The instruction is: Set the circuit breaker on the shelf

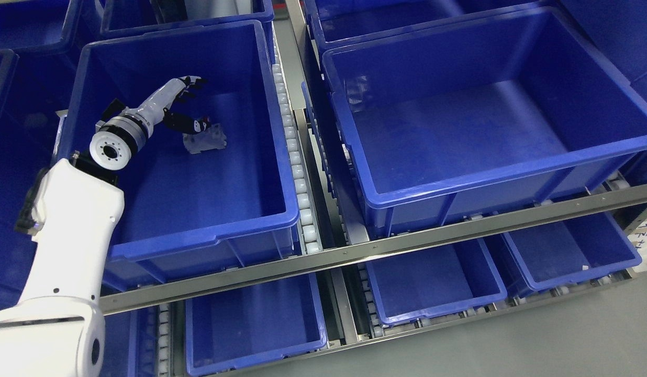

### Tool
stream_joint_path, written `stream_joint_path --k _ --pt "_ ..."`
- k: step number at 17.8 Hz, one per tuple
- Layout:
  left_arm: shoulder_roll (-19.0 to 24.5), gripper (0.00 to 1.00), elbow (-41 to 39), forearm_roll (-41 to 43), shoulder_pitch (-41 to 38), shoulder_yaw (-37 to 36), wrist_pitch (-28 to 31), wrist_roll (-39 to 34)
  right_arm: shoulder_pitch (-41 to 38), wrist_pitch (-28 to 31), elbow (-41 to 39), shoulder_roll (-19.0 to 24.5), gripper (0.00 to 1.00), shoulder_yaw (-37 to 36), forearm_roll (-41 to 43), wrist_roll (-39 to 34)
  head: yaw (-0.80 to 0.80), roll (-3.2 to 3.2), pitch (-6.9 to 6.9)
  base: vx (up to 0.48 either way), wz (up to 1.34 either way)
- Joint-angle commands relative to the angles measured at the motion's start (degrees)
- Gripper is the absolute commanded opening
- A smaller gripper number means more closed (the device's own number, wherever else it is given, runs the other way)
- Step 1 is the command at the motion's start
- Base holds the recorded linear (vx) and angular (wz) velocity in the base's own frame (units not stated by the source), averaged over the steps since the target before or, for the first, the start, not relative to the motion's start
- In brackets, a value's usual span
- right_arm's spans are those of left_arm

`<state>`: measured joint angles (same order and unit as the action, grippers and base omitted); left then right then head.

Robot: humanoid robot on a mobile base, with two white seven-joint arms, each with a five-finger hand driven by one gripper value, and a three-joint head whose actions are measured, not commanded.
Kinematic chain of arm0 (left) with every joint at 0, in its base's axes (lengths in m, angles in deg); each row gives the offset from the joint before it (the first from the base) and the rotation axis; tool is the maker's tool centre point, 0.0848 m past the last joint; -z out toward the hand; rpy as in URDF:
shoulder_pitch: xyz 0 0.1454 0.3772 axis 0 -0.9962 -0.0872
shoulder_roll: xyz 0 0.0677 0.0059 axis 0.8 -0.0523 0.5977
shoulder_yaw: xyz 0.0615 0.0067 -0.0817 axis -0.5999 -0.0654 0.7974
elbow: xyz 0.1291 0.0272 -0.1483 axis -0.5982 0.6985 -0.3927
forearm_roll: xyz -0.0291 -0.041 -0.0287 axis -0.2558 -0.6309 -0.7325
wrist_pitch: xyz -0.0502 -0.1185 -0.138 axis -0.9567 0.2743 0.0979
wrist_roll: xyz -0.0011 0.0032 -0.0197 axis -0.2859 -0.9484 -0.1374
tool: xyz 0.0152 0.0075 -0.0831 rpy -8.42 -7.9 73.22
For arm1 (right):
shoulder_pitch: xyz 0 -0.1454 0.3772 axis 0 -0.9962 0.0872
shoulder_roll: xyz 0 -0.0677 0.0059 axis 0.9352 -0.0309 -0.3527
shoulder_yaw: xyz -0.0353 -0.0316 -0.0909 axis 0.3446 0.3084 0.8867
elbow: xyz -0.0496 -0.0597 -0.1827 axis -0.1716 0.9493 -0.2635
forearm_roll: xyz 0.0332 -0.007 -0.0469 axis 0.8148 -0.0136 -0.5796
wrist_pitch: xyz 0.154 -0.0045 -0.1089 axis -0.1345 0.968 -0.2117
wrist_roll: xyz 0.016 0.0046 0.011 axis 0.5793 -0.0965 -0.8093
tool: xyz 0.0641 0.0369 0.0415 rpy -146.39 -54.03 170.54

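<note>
Your left arm (67, 246) rises from the lower left, wrist bent forward, left hand (185, 107) extended with its fingers (193, 84) spread apart.

The circuit breaker (204, 140) is being contained in the left bin (198, 220) on the shelf (323, 256), beside the right bin (491, 173).

Blue bins on a silver rack

White arm (67, 225), black fingers (185, 123), pale grey breaker (205, 140); bins (281, 214) deep blue, rollers (302, 201) white, floor (538, 340) grey.
</note>
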<state>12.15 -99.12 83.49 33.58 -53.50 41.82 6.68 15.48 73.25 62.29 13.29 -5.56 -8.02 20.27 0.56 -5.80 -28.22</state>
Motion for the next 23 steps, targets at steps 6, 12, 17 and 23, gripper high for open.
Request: stream_joint_path --k 6,12,17,23 --pt "-3.70 1.00 -5.55 -5.15 2.77 16.38 0.19 -10.11 -0.01 1.79 0.00 -1.00 1.00 1.14 -0.01 -0.06 0.00 0.00 0.00 -0.074 0.01" --pt "-10.90 1.00 -36.54 -19.05 -4.86 29.98 7.81 -10.57 -0.01 1.79 0.00 -1.00 1.00 1.14 -0.01 0.03 0.00 0.00 0.01 -0.158 0.02" --pt "-10.90 1.00 -56.36 -21.35 -18.47 26.82 11.35 -10.83 -0.01 1.79 0.00 -1.00 1.00 1.14 -0.01 0.03 0.00 0.00 0.01 -0.184 -0.01" --pt "-10.90 1.00 -62.27 -21.35 -26.50 23.13 11.53 -12.77 -0.01 1.79 0.00 -1.00 1.00 1.14 -0.01 -0.06 0.00 0.00 0.00 -0.140 -0.05"
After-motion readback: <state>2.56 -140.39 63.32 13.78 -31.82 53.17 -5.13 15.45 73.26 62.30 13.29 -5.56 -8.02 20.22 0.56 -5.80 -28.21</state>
